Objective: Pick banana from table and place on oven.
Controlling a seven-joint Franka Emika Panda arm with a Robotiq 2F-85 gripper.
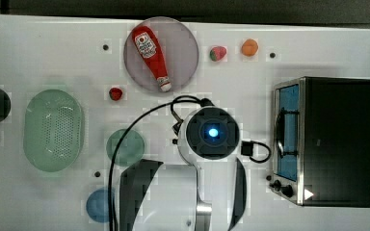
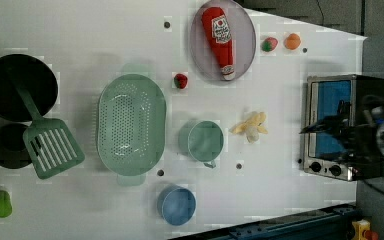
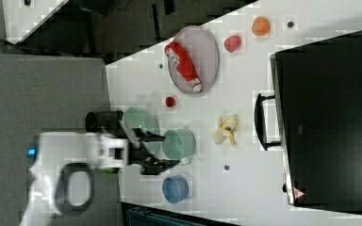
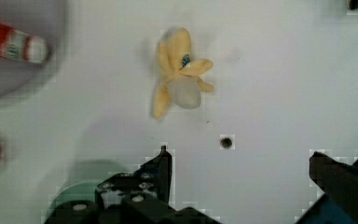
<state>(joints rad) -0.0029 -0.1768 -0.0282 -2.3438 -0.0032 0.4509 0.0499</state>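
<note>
On the red ketchup bottle we can make out a white label with print too small for us to read; it lies on a grey oval plate near the far edge of the table in the left view. The oven carries a small white warning triangle at the corner of its black top in the top view, and the banana bears a tiny blue sticker. We see that banana, peeled open with its skin splayed, lying on the table between the green cup and the oven's glass door in the left view, touching neither. The gripper hangs above the table with its fingers spread wide apart and nothing between them; in the wrist view the banana lies clear of both fingertips, with a dark table dot close by. Around them we find a green colander, a blue cup, a green slotted spatula resting across a black bowl, a strawberry, a red-green fruit and an orange one.
</note>
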